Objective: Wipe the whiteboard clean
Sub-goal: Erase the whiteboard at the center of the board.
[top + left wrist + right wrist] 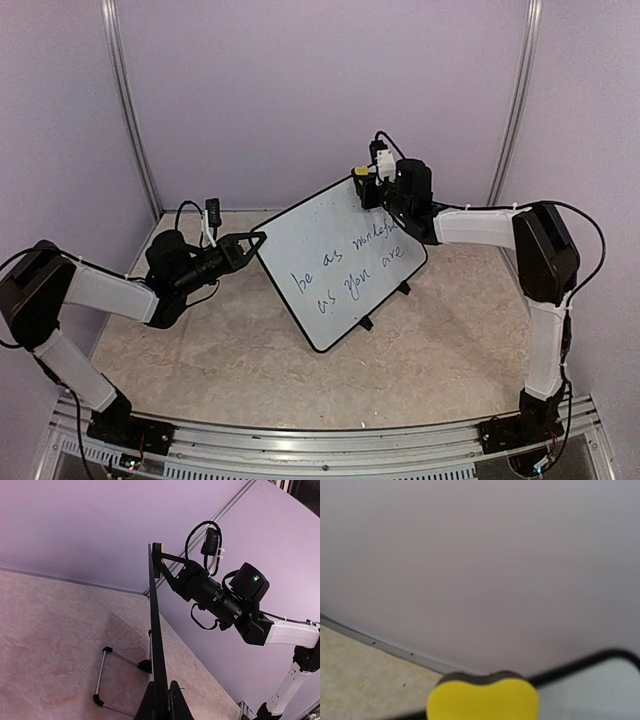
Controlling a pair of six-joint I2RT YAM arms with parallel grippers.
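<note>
Clamps whiteboard (345,262) by left edge in tight-closed left gripper (255,241); pinches yellow sponge (361,172) at whiteboard's top corner in right gripper (364,182).

Top cam sits high behind the robot, looking down over the table (200,370). Left wrist cam is right up on the whiteboard (155,630), edge-on, facing the right arm (280,632). Right wrist cam hugs the yellow sponge (482,700), facing the back wall (480,555). All three catch the board's top corner.

Beige mottled table (200,350); whiteboard (340,262) propped on it by wire stand (101,672)
</note>
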